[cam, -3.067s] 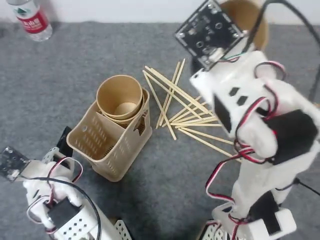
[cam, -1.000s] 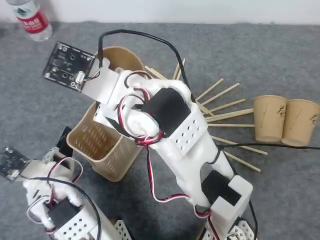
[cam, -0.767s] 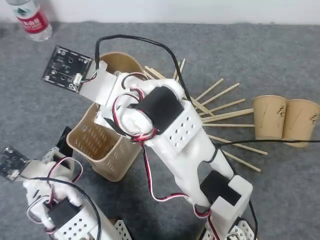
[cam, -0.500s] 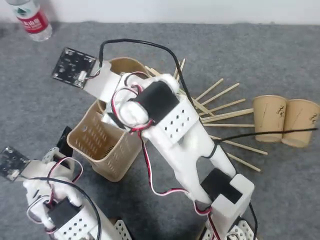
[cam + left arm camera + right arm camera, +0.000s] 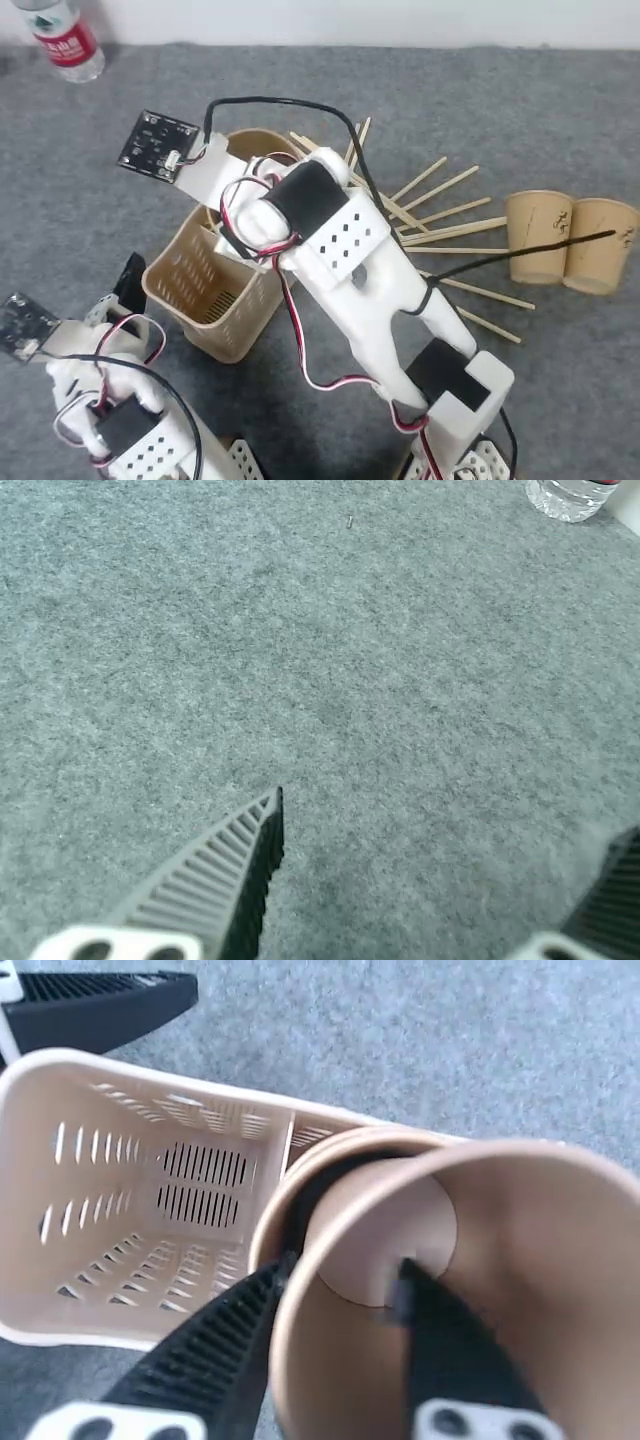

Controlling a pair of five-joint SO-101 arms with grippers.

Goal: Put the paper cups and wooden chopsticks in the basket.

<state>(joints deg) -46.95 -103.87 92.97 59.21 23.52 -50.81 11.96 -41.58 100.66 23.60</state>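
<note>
— What is hard to make out?

— In the high view the right arm [image 5: 350, 270] runs from its base at 5 o'clock up towards 10 o'clock. It lies across the basket [image 5: 195, 290] and the near ends of the chopsticks [image 5: 440, 215], so the sticks cannot be counted. The bottle [image 5: 62, 38], at 11 o'clock, is cut off by the edge.

— And the right gripper [image 5: 345, 1270]?

— Narrowly parted, letting go of the wall of a cup [image 5: 500, 1250], one finger outside and one inside. That cup sits within another cup's rim [image 5: 285, 1200], in the basket's far compartment; the near one holds nothing.

— The other arm?

— Folded low at 7 o'clock. The left gripper [image 5: 455, 815] is spread wide over the grey carpet [image 5: 300, 630], holding nothing.

— Anything loose?

— The chopsticks fan out at 3 o'clock from the basket. Two loose cups [image 5: 545, 235] lie beyond them, touching, on their sides.
</note>
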